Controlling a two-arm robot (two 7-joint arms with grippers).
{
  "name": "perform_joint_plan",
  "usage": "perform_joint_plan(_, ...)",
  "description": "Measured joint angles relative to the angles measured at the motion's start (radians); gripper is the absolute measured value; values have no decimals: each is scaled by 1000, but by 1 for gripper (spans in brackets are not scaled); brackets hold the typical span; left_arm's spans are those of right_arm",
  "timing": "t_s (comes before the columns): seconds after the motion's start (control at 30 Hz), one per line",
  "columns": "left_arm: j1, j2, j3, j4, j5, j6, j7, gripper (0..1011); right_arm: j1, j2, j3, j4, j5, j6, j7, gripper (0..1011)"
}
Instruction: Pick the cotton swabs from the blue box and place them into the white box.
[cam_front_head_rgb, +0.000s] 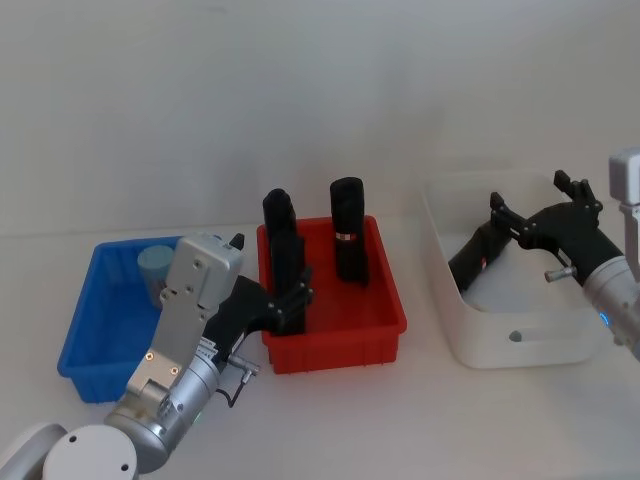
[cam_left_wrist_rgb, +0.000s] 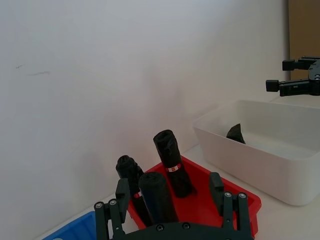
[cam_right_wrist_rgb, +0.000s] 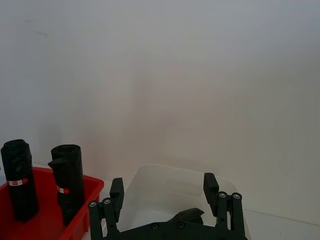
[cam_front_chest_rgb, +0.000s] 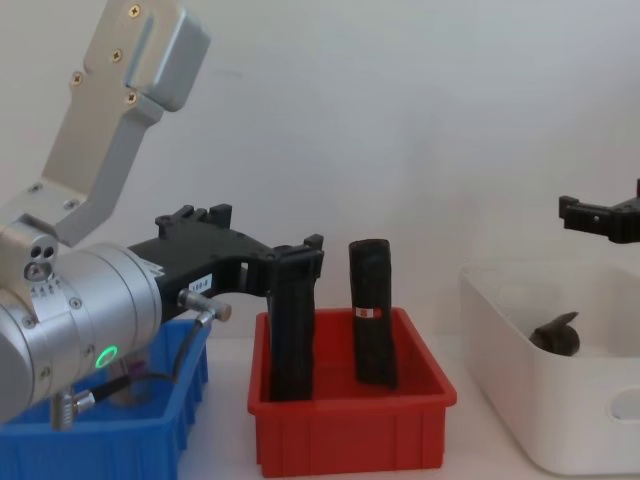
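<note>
Three bins are sitting in a row on your white table (cam_front_head_rgb: 420, 420): the blue box (cam_front_head_rgb: 90, 340) on the left, a red bin (cam_front_head_rgb: 340, 335) in the middle and the white box (cam_front_head_rgb: 500, 335) on the right.

One jar of the cotton swabs (cam_front_head_rgb: 155, 268) is standing in the far part of the blue box, pale blue lid up. You can't read any label on it from the head view; your left arm is covering only the right side of that box.

Three black rolls (cam_left_wrist_rgb: 172, 162) are standing upright in the red bin, two of them showing a small band with red and white marking around the middle. The writing is too small to read. Another dark item (cam_front_chest_rgb: 555, 335) is lying inside the white box, and you can't tell more about it than that.

Your left gripper (cam_front_head_rgb: 290, 300) is hanging over the gap between the blue box and the red bin, jaws spread apart and holding nothing, with the nearest black roll just beside the fingertips. That roll is sitting right in front of it in the chest view.

Your right gripper (cam_front_head_rgb: 527, 222) is hovering above the white box, jaws apart too and gripping nothing.
</note>
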Motion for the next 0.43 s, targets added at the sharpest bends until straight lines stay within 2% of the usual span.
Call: perform_joint_plan(0.43, 0, 0, 0, 0, 0, 0, 0, 1004, -1, 1, 1, -2, 2, -1, 1, 1001)
